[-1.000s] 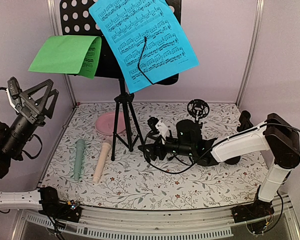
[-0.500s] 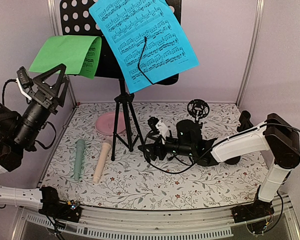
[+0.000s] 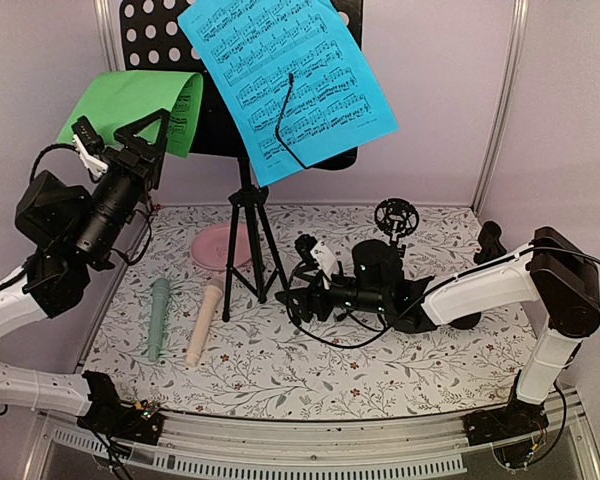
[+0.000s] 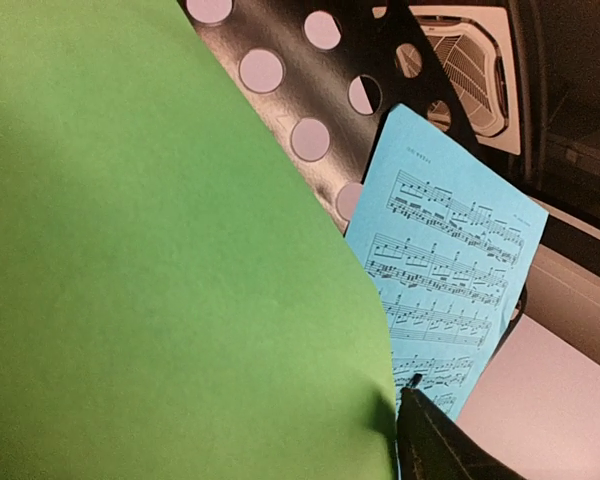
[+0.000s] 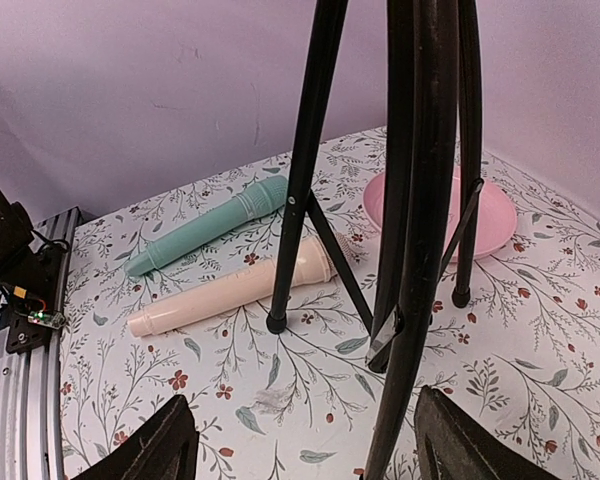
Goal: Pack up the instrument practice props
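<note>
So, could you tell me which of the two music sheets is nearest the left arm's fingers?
The green sheet, folded over the black music desk at its left side, right by the left fingers; the blue sheet stands farther right.

From my station I see the counter [image 3: 280, 370], its pale surface printed with leaves and small red flowers, carrying the mint-green toy microphone [image 3: 158, 318] and the peach toy microphone [image 3: 202, 324], which lie side by side near its left edge, close but apart. Behind them the pink round plate [image 3: 212, 246] sits flat, and the black tripod legs [image 3: 248, 240] are planted with one foot just beside the peach microphone and another just off the plate's rim. Farther back, near the middle, a small black microphone tripod [image 3: 393, 217] stands upright.
</note>
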Motion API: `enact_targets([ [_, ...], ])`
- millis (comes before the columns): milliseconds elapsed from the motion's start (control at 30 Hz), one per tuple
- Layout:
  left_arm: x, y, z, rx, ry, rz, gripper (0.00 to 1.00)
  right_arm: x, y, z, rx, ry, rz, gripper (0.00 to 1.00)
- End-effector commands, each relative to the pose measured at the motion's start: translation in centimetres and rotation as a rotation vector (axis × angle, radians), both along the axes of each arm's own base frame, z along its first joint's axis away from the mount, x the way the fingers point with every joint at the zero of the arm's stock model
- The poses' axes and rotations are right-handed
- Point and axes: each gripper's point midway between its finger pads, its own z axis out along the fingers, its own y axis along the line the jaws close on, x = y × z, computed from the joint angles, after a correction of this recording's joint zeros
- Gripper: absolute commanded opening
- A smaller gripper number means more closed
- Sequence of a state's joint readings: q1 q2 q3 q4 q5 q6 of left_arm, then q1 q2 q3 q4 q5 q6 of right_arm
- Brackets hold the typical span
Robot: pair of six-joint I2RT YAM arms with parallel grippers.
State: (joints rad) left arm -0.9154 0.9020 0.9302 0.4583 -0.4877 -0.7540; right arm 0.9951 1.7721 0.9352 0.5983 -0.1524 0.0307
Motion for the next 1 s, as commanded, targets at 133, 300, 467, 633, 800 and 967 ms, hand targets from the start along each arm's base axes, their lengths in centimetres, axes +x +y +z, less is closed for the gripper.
enact_targets([
  [133, -0.2, 1.0, 2.1, -0.064, -0.06, -0.039, 0.47, -0.6, 0.1, 0.9, 0.016, 0.001, 0.016, 0.76],
  [300, -0.6, 1.8, 2.3, -0.063, -0.068, -0.014, 0.2, -0.6, 0.1, 0.5, 0.002, 0.003, 0.013, 0.76],
  [467, -0.6, 1.8, 2.9, -0.07, -0.08, -0.016, 0.06, -0.7, 0.4, 0.2, -0.007, 0.008, 0.019, 0.76],
  [633, -0.7, 1.3, 4.2, -0.077, -0.108, -0.033, 0.01, -0.9, 0.7, 0.0, -0.019, 0.012, 0.028, 0.75],
  [800, -1.1, 1.2, 6.4, -0.086, -0.163, -0.041, 0.0, -1.0, 0.8, -0.2, -0.023, 0.012, 0.031, 0.76],
  [967, -1.5, 1.0, 8.5, -0.084, -0.211, -0.049, 0.0, -0.9, 0.9, -0.6, -0.034, 0.014, 0.029, 0.76],
])
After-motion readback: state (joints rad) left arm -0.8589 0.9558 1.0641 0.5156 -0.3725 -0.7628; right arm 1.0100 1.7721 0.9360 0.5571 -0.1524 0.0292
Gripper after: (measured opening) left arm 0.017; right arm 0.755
